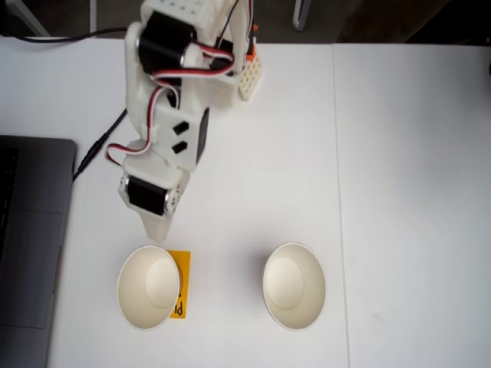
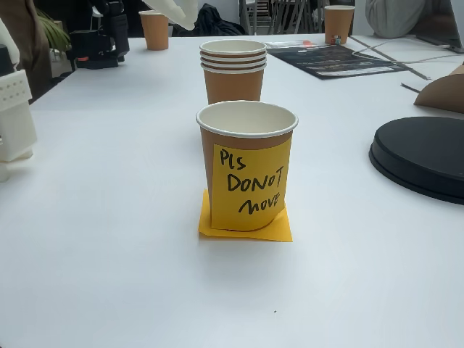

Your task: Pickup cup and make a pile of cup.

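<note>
1. Over on the white table (image 1: pixel 399 192), looking straight down from a fixed view: spotted the white arm's gripper (image 1: pixel 157 228) pointing down, just beside the upper rim of a round off-white paper cup (image 1: pixel 148 287). No contact, as far as can be judged. Honestly can't tell whether spread wide or pinched narrow from this angle.
2. Same view: found the cup sitting at lower left on a flat orange-yellow sticky note (image 1: pixel 179 264), with a grey laptop (image 1: pixel 31 245) near on the left. Well apart to the right, found the pile of cup (image 1: pixel 294 286), looking like one single off-white cup from above.
3. Switching to the low side-on fixed view: facing the cup (image 2: pixel 246 163) up close. Upright, brown outside, wearing a yellow handwritten label reading "Pls DO NOT move", with the sticky note (image 2: pixel 279 230) underneath. Behind it, seeing the pile of cup (image 2: pixel 233 72), upright, showing several stacked rims. Also noticed a round black disc (image 2: pixel 420 156) off to the right.
4. My guess on trouble ahead, with nothing lifted yet:
   - Landing on the rim instead of straddling the wall: probably crushing or tipping such a light cup.
   - Pinching over the label: maybe peeling it off or slipping.
   - Dragging the sticky note along on the lift.
   - Lowering off-centre over the pile: knocking it over, or ending up jammed crooked.
</note>
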